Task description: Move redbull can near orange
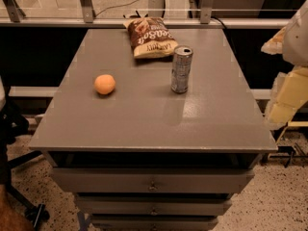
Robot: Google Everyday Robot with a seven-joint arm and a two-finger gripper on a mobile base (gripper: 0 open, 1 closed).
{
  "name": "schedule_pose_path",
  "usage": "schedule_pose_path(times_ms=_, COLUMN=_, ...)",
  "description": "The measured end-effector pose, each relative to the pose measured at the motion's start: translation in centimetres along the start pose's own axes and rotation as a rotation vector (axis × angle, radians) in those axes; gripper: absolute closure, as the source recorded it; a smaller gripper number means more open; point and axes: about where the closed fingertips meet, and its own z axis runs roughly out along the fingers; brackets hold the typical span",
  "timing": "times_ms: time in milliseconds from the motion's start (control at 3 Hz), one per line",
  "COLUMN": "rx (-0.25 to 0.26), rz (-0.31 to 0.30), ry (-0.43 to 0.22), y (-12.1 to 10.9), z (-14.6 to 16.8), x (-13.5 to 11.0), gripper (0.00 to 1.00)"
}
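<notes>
Can: slim, silver-grey, faint bluish print, shiny round top. It stands upright on the surface, right of centre. Orange: small, round, smooth skin, shorter than the can. It sits left of centre, slightly nearer. The two are well apart. Tool: at the right edge of view, off the surface, touching neither.

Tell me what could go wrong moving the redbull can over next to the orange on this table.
The redbull can is tall, slim and upright; an off-centre nudge from the pincer, now off at the right edge of view, could topple it.
The orange is round and may roll away if the can bumps it.
The chip bag lies just behind the can and could get caught.
</notes>
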Motion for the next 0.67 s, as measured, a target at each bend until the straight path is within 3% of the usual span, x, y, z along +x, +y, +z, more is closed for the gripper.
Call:
schedule_pose_path(times_ms=333, rx=0.000, rz=0.000, ry=0.000, y=0.00, z=0.00, x=0.00, gripper=0.00)
schedule_pose_path(times_ms=667, rx=0.013, rz=0.052, ry=-0.048, y=-0.76, z=0.33, x=0.09, gripper=0.00)
